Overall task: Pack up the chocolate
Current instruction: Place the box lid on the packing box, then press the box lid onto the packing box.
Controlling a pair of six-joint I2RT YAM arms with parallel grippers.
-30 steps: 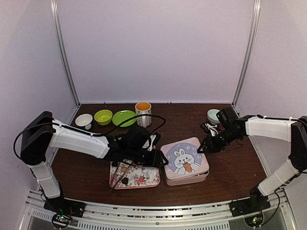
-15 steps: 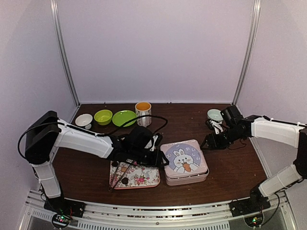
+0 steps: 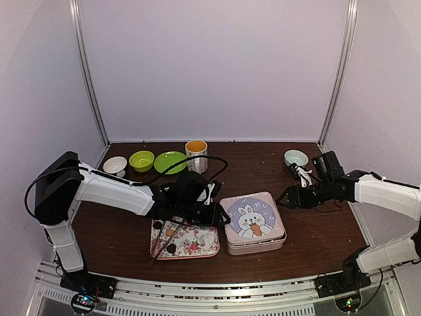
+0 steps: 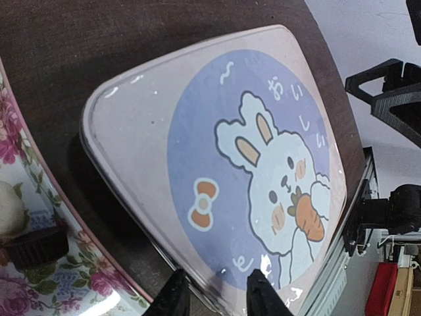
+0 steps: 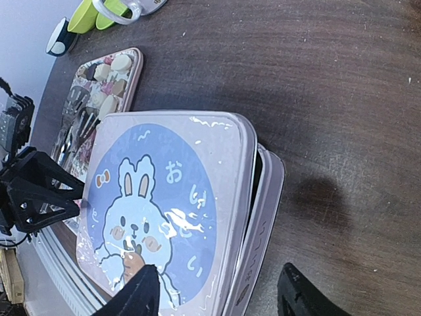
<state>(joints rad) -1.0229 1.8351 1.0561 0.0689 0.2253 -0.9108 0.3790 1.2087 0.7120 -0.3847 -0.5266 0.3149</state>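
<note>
Bunny lid (image 5: 158, 210) sits skewed on its tin (image 5: 268, 197), with a dark gap showing down the right side. Right gripper (image 5: 217, 297) hangs just off the far right corner, fingers spread wide. Left gripper (image 5: 74, 196) is right at the lid's left edge. Beyond it, there's chocolate (image 5: 108, 69) in a floral tray (image 5: 136, 72), and green bowls (image 5: 89, 16) by the worktop (image 5: 316, 99) edge.

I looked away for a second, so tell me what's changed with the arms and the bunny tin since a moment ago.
The right tool rose a little, still close to the bunny tin's edge, and its jaws opened wider; it holds nothing. The left tool stayed at the tin's left edge. The tin, the floral tray, the chocolates and the mug did not move.
</note>
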